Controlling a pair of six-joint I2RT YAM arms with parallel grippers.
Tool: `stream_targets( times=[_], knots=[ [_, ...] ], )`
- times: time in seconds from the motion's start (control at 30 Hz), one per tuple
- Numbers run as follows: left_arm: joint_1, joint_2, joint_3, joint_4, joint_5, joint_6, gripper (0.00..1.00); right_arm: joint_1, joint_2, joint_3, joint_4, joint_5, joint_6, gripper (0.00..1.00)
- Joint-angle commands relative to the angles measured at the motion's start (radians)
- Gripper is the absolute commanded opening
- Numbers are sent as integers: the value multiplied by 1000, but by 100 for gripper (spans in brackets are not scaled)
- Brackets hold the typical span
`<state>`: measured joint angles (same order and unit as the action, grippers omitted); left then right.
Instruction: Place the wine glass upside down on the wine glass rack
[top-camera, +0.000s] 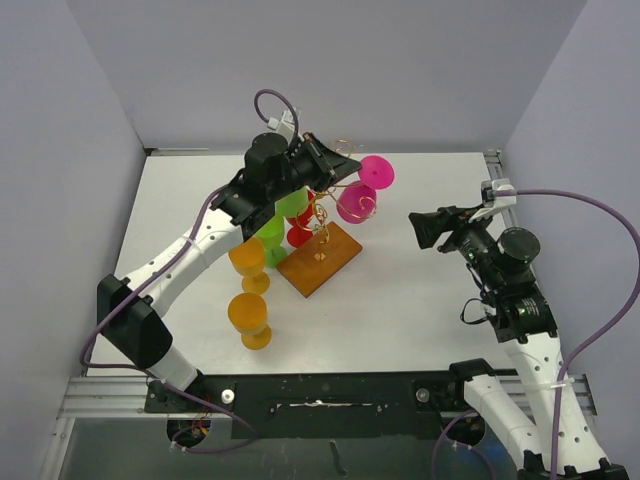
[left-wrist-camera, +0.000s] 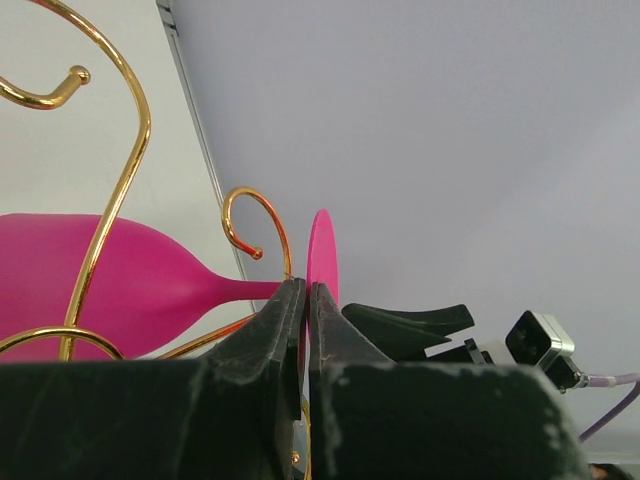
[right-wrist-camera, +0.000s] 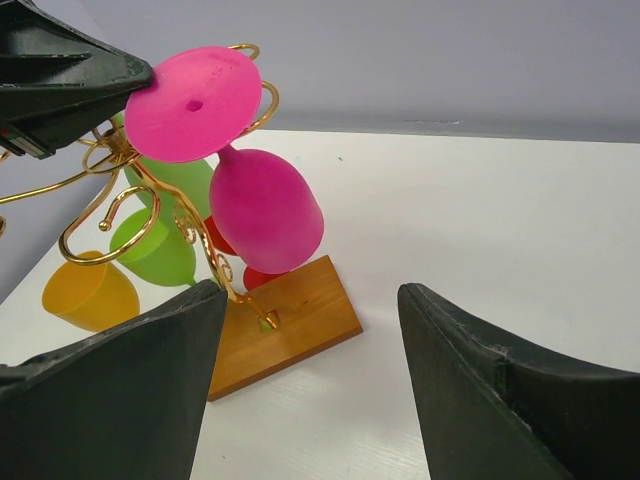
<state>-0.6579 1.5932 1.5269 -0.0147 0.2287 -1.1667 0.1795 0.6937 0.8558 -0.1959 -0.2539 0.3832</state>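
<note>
A pink wine glass (top-camera: 357, 202) hangs bowl-down and tilted at the right side of the wine glass rack (top-camera: 322, 215), a gold wire stand on a brown wooden base (top-camera: 320, 258). My left gripper (top-camera: 350, 165) is shut on the edge of its round foot (left-wrist-camera: 322, 255). The stem runs close by a curled gold arm (left-wrist-camera: 250, 200); whether it rests in the curl I cannot tell. In the right wrist view the pink glass (right-wrist-camera: 265, 205) shows beside the rack base (right-wrist-camera: 290, 325). My right gripper (top-camera: 418, 230) stands open to the right, apart from the rack, with nothing between its fingers (right-wrist-camera: 130, 380).
Green glasses (top-camera: 270, 240) and a red glass (top-camera: 302, 230) stand at the rack's left side. Two orange glasses (top-camera: 248, 262) (top-camera: 250, 318) stand on the white table left of the base. Grey walls close in the back and sides.
</note>
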Motion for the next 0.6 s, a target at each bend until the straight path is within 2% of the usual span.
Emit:
stream_targets(
  times=[0.0, 0.57],
  knots=[
    [-19, -4, 88, -5, -48, 55, 0, 9, -16, 0, 35, 16, 10, 70],
    [-30, 117, 267, -96, -167, 157, 0, 9, -26, -12, 19, 28, 14, 71]
  ],
)
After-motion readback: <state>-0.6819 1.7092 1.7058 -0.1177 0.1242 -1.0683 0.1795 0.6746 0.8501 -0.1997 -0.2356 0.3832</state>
